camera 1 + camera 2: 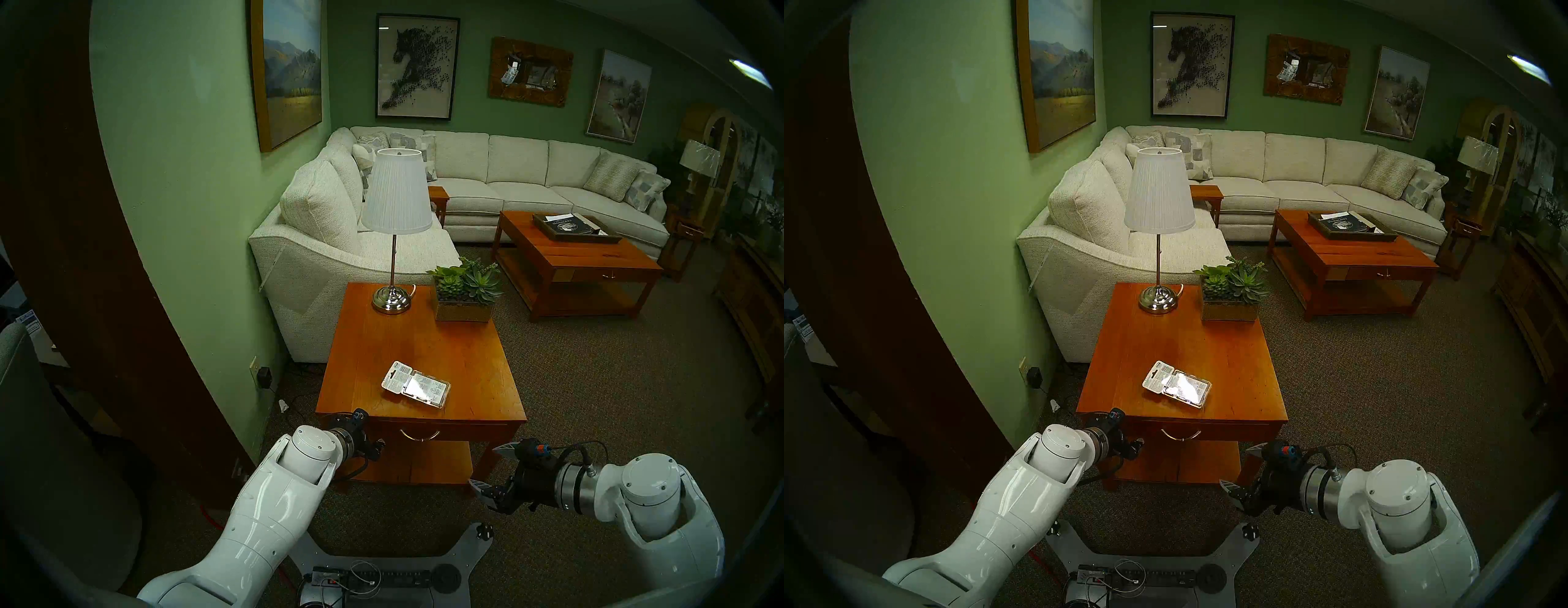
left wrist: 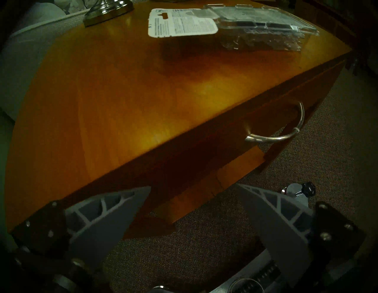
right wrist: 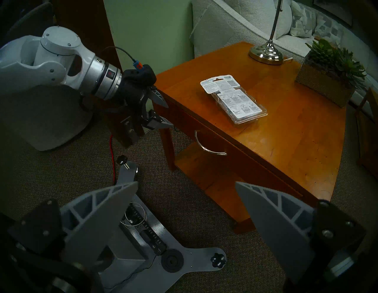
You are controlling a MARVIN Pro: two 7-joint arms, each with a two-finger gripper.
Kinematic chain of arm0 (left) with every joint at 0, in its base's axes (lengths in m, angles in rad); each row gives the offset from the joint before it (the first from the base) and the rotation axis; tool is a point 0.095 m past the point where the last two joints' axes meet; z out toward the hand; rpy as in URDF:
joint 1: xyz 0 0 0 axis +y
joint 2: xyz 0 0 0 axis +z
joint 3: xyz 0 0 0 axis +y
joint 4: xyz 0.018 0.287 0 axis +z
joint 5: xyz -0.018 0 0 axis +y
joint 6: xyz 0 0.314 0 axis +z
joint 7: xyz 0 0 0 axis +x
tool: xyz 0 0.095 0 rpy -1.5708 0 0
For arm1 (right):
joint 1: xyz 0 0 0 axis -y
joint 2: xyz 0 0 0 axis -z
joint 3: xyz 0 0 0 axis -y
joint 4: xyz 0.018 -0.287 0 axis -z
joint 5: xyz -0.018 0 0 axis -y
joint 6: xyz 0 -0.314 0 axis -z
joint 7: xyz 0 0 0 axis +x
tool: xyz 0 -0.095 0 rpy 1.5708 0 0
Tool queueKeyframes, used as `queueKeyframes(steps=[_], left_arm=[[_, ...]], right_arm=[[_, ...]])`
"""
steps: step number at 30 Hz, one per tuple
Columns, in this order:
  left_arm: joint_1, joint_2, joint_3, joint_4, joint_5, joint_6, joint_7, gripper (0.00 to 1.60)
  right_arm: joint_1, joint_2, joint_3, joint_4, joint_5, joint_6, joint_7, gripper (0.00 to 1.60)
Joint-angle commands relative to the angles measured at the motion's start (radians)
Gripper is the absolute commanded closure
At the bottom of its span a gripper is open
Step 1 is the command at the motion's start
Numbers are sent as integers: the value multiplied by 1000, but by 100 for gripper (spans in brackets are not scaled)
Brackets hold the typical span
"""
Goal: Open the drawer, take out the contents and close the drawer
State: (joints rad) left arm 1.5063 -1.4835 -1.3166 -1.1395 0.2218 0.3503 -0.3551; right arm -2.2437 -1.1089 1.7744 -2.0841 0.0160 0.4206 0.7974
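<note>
The drawer [image 1: 458, 432] in the orange-brown side table [image 1: 479, 339] is shut, and its curved silver pull [image 1: 419, 435] is free. The clear blister pack [image 1: 417, 384] with white card lies flat on the table top near the front edge, also in the left wrist view [image 2: 184, 26] and the right wrist view [image 3: 235, 100]. My left gripper [image 1: 375, 446] is open and empty at the table's front left corner, left of the pull [image 2: 282, 133]. My right gripper [image 1: 481, 465] is open and empty, low in front of the table's right front leg.
A lamp [image 1: 392, 297] and a succulent planter [image 1: 464, 299] stand at the back of the table top. A lower shelf [image 1: 420, 465] sits under the drawer. A white sofa [image 1: 314, 254] is behind, a larger coffee table [image 1: 594, 259] far right, and my base plate [image 1: 382, 573] below.
</note>
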Motion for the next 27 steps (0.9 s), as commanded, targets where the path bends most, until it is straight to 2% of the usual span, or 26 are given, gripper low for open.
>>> queueKeyframes(steps=[1,5,8,14,21,27], left_arm=[[3,23,-14,-110,-51,-35,-94,0],[39,31,-6,-131,-90,-47,-163,0],[79,48,-4,-179,-107,-44,-227,0],[159,85,4,-241,-128,-50,-301,0],[220,135,-21,-326,-148,-70,-344,0],[256,180,-72,-404,-169,-91,-368,0]], right_arm=[[4,-1,5,-29,2,-1,-2,0],[6,-1,4,-26,2,-3,-1,0],[7,0,3,-23,2,-3,-1,0],[9,0,1,-17,3,-4,0,0],[10,1,1,-12,3,-4,0,0],[10,1,0,-7,3,-4,0,0]])
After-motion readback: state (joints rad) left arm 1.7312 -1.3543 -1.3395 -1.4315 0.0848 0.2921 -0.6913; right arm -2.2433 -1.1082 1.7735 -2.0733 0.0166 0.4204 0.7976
